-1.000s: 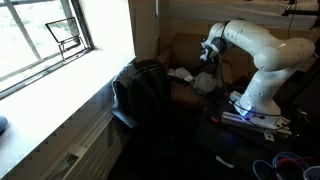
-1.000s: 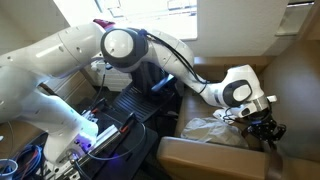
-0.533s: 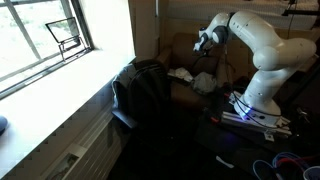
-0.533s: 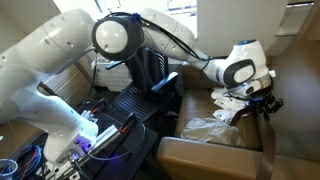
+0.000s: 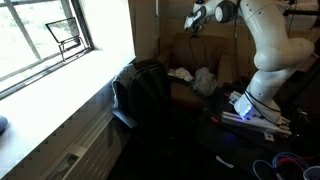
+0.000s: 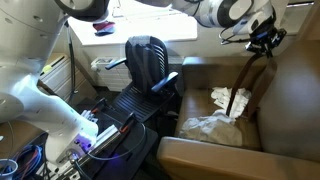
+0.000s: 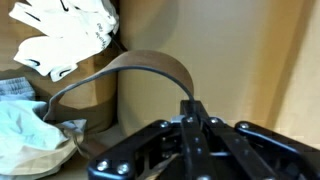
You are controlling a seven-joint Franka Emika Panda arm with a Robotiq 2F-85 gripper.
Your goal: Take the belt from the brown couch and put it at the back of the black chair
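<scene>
My gripper (image 6: 262,42) is shut on a brown belt (image 6: 250,82) and holds it high above the brown couch (image 6: 292,105). The belt hangs down from the jaws, its lower end near the couch seat. In an exterior view the gripper (image 5: 196,19) is up near the couch back (image 5: 218,52). In the wrist view the belt (image 7: 148,64) loops away from the closed fingers (image 7: 192,116). The black chair (image 5: 146,92) stands in front of the couch, its back (image 6: 148,60) toward the window.
White cloths (image 6: 226,99) and a crumpled pale fabric (image 6: 208,129) lie on the couch seat; they also show in the wrist view (image 7: 70,35). The robot base (image 5: 252,108) with cables stands beside the couch. A window sill (image 5: 60,90) runs beside the chair.
The gripper has risen well above the couch and moved toward its arm on the window side, carrying the belt up with it so the belt now hangs free.
</scene>
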